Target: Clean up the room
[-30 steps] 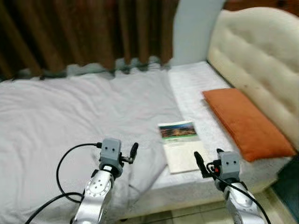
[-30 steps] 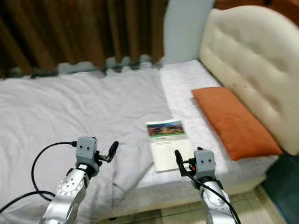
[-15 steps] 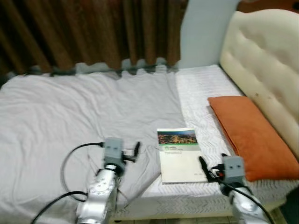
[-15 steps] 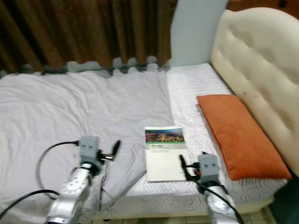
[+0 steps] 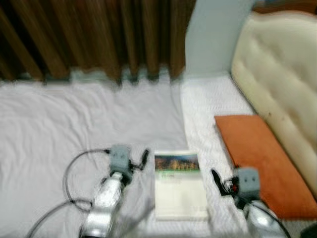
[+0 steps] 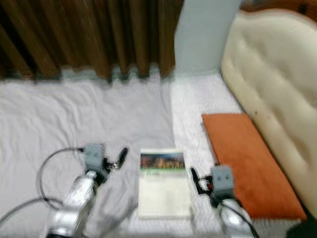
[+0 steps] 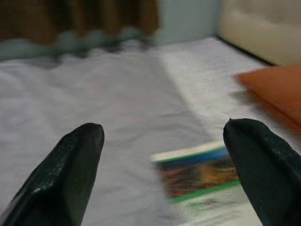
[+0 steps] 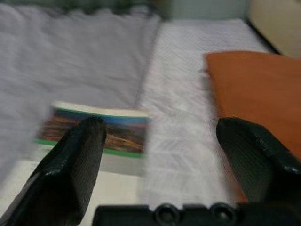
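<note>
Blurred head views: a book (image 5: 179, 184) is lying flat on the bed (image 5: 74, 119), between both arms, with the orange pillow (image 5: 257, 158) at its 3 o'clock beside the cream headboard (image 5: 282, 84). The left gripper (image 7: 164, 165) is hovering at the book's 9 o'clock, fingers apart and empty. The right gripper (image 8: 160, 160) is hovering at its 3 o'clock, fingers likewise apart. Brown curtains (image 5: 94, 34) are hanging at 12 o'clock

**Soft light, blurry pictures**

The room is lit softly and evenly, with no glare. Both eye views are smeared all over. The brown curtain (image 5: 99, 34) is dark. In the wrist views the black fingers (image 7: 70, 174) look sharp, but the book (image 7: 202, 174) and orange pillow (image 8: 254, 89) are fuzzy.
</note>
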Robot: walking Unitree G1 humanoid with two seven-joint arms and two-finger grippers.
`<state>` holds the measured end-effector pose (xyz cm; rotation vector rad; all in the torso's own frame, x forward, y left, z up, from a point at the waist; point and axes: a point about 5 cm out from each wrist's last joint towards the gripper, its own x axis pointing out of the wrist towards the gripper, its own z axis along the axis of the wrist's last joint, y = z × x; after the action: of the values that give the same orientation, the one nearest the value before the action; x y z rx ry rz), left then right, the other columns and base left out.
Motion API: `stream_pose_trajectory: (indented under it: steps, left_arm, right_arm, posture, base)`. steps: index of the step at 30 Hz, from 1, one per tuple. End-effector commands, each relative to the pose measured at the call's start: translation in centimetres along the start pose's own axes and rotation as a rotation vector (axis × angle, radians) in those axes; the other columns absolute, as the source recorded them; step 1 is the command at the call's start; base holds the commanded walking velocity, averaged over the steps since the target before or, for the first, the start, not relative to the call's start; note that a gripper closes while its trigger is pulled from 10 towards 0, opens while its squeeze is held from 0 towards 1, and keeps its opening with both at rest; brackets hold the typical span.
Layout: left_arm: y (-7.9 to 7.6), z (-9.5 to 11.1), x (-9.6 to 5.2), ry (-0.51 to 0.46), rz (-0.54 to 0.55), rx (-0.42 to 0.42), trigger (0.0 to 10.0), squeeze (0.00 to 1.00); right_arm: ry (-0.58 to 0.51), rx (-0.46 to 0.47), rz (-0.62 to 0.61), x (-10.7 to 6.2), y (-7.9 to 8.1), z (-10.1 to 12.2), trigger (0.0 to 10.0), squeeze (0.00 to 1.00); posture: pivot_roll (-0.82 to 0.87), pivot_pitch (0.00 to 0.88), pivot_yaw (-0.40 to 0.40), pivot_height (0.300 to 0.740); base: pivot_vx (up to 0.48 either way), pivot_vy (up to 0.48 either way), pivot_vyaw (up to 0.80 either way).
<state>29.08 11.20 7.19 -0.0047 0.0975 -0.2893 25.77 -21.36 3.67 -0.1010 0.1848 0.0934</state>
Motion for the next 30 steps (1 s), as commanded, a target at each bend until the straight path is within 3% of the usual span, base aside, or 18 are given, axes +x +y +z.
stream_pose_trajectory:
  steps: [1, 6, 11, 12, 15, 18, 19, 20, 25, 29, 30]
  left_arm:
    - [1.4, -0.3, -0.4, 0.020, 0.031, 0.015, 10.0, 0.00]
    - [1.2, -0.5, 0.1, 0.041, -0.020, 0.046, 10.0, 0.00]
    - [-0.1, -1.4, 0.7, 0.099, -0.114, 0.066, 10.0, 0.00]
    - [-1.2, -2.6, 1.3, 0.177, -0.180, -0.002, 10.0, 0.00]
    - [-2.3, -3.5, 1.6, 0.235, -0.239, -0.054, 10.0, 0.00]
    - [-4.4, -5.2, 2.4, 0.347, -0.251, -0.154, 10.0, 0.00]
    - [-4.4, -5.2, 2.4, 0.347, -0.251, -0.154, 10.0, 0.00]
    - [-5.0, -5.3, 2.6, 0.360, -0.259, -0.178, 10.0, 0.00]
    - [-5.7, -5.3, 2.8, 0.362, -0.272, -0.216, 10.0, 0.00]
    - [-8.6, -5.3, 2.9, 0.374, -0.356, -0.272, 10.0, 0.00]
    - [-8.6, -5.3, 2.9, 0.374, -0.356, -0.272, 10.0, 0.00]
  right_arm:
    - [-0.018, 0.005, 0.023, 0.3, 0.9, 0.3, 10.0, 0.00]
    - [-0.014, 0.004, 0.025, 0.1, 1.0, 0.1, 10.0, 0.00]
    - [-0.010, 0.005, 0.019, -0.3, 0.9, 0.0, 10.0, 0.00]
    - [-0.002, 0.009, 0.017, -0.7, 0.9, -0.3, 10.0, 0.00]
    - [0.003, 0.008, 0.017, -1.3, 1.0, -0.4, 10.0, 0.00]
    - [0.041, -0.017, 0.030, -3.6, 0.9, -1.1, 10.0, 0.00]
    - [0.041, -0.017, 0.030, -3.6, 0.9, -1.1, 10.0, 0.00]
    - [0.045, -0.041, 0.059, -4.9, 1.2, -1.1, 10.0, 0.00]
    - [0.054, -0.060, 0.080, -6.8, 1.4, -1.0, 10.0, 0.00]
    - [0.116, -0.053, 0.071, -9.9, 1.5, -1.5, 10.0, 0.00]
    - [0.116, -0.053, 0.071, -9.9, 1.5, -1.5, 10.0, 0.00]
  posture:
    - [-0.08, 0.045, 0.014, 0.740]
    - [-0.09, 0.052, 0.018, 0.740]
    - [-0.10, 0.074, 0.019, 0.740]
    - [-0.11, 0.093, 0.015, 0.740]
    - [-0.13, 0.124, 0.010, 0.740]
    - [-0.21, 0.273, -0.008, 0.740]
    - [-0.21, 0.273, -0.008, 0.740]
    - [-0.25, 0.334, -0.011, 0.740]
    - [-0.29, 0.390, -0.020, 0.740]
    - [-0.33, 0.505, -0.033, 0.740]
    - [-0.33, 0.505, -0.033, 0.740]
  base:
    - [0.330, 0.349, 0.00]
    - [0.329, 0.350, 0.00]
    - [0.198, 0.209, 0.00]
    - [0.000, 0.000, 0.00]
    - [0.000, 0.000, 0.00]
    - [0.000, 0.000, 0.00]
    - [0.000, 0.000, 0.00]
    - [0.000, 0.000, 0.00]
    - [0.000, 0.000, 0.00]
    - [0.000, 0.000, 0.00]
    - [0.000, 0.000, 0.00]
